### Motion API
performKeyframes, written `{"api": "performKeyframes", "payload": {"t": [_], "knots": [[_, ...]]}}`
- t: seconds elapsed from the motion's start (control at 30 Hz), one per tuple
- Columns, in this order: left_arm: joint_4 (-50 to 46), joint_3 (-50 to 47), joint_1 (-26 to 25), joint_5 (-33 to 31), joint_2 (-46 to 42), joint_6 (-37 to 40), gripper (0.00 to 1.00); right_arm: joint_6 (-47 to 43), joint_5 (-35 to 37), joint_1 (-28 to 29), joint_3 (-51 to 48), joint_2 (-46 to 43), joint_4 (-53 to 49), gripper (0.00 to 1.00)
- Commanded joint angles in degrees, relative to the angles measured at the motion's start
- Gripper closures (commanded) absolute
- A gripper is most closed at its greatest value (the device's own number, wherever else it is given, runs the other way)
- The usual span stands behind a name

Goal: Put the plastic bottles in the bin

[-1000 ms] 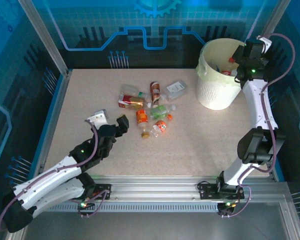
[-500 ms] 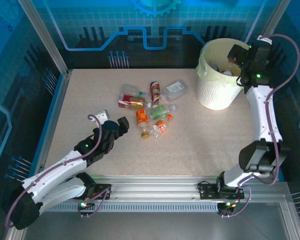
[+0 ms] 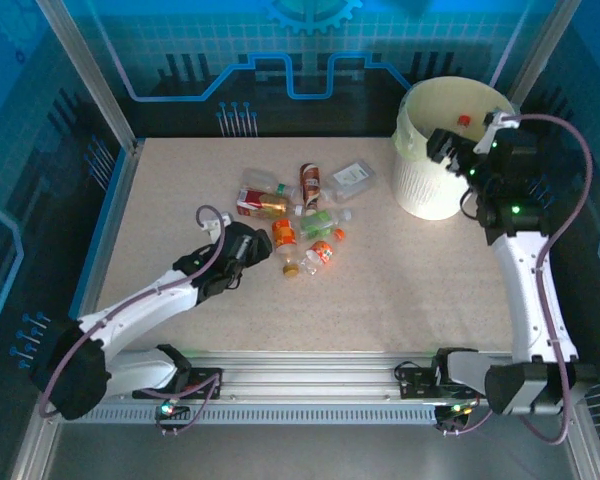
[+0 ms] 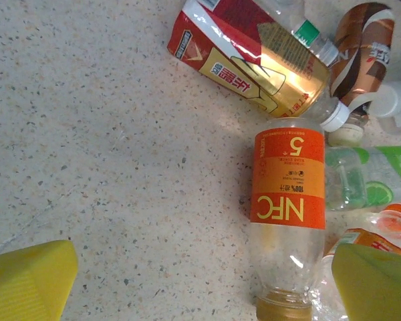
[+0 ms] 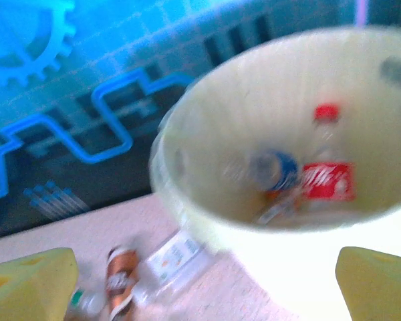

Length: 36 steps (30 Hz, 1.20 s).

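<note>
Where clear crushed bottles (image 4: 287, 200) litter speckled table (image 3: 400, 290), round bin (image 3: 423, 188) stands.

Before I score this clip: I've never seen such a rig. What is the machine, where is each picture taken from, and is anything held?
These are two robot arms bolted at the near edge of a table. The wide picture comes from a fixed camera above and behind them; the other two come from cameras on the wrists, where the yellow shapes in the bottom corners are each gripper's own fingers. Plastic bottles lie heaped mid-table, and a white bin at the far right has some inside. The left gripper hangs open over an orange-labelled bottle. The right gripper is open, facing into the bin. Neither holds anything.
</note>
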Motion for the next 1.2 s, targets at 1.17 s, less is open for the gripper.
{"api": "performKeyframes", "payload": {"t": [1.17], "knots": [[-4.38, 8.86, 0.73, 11.07, 13.94, -0.42, 0.01, 43.17, 13.46, 41.89, -14.32, 32.53, 4.91, 0.0]]}}
